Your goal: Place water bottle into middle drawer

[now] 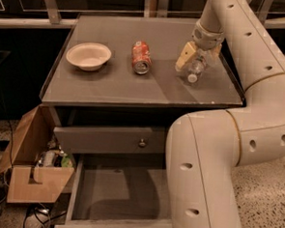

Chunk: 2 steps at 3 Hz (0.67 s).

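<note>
Water bottle (195, 71) laid on cabinet top (110, 85), near right edge, cap toward front. Gripper (199, 52) set down around bottle; still spread, starting to close. Soda can (141, 58) seen mid-surface, bowl (88, 56) toward left edge. Middle drawer (123, 194) pulled open below.

Cabinet top (110, 87), left to right: bowl (88, 56), can (141, 58), water bottle (195, 71). The gripper (197, 60) is over the water bottle, at the right rear. Below, a knobbed drawer front (107, 140); under it, the middle drawer (122, 199) pulled out forward. A cardboard box (29, 177) stands left of it.
</note>
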Available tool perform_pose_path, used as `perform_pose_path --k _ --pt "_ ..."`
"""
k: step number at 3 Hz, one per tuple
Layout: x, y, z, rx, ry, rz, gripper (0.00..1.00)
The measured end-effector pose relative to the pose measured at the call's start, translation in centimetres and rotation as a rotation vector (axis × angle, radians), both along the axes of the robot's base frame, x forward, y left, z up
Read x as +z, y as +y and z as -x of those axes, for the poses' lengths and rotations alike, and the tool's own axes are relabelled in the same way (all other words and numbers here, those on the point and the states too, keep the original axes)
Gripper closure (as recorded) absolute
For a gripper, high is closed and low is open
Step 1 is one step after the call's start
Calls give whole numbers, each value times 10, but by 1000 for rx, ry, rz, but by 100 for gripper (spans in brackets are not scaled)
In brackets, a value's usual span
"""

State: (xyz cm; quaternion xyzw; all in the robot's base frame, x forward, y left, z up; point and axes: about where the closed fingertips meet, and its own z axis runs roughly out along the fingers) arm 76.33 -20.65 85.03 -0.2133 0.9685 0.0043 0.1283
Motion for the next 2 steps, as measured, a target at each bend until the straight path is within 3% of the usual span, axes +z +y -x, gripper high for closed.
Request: perform_pose_path --k 2 --pt "0 0 0 0 0 0 66"
